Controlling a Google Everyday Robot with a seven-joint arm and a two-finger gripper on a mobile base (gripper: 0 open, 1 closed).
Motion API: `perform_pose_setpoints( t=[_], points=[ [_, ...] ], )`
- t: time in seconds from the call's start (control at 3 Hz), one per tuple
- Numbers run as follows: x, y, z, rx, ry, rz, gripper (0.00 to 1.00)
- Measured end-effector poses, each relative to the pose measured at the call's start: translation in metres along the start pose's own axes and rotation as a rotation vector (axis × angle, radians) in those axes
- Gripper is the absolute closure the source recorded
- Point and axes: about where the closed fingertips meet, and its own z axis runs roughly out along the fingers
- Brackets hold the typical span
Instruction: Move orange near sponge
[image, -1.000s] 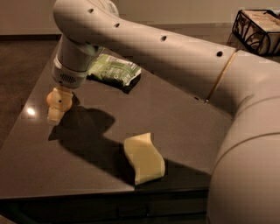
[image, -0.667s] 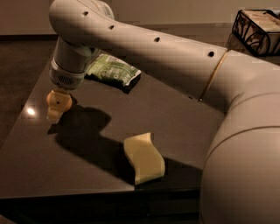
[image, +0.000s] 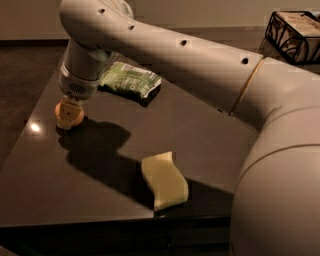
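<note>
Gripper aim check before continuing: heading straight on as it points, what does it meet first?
The gripper, pointing down at the left of the table, would meet the orange first, though depth is unclear.

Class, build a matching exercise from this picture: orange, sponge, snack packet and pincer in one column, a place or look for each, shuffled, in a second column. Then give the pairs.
Column one
1. orange
2. sponge
3. snack packet
4. pincer

Column two
A. pale yellow, near the table's front edge
B. green and white, towards the back
C. lowered onto the orange, below the arm's wrist
D. small and round, by the left edge

Pairs: 1-D, 2-A, 3-B, 4-C
</note>
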Motion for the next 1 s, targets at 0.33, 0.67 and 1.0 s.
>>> perform_pose_setpoints(
  t=[0.33,0.67,1.0],
  points=[
    [0.014,0.001,-0.027,0.003,-0.023,-0.012,0.86],
    [0.042,0.007,-0.059,0.012,-0.025,-0.018,1.0],
    [0.075,0.017,-0.086,0.026,-0.007,-0.052,1.0]
  ],
)
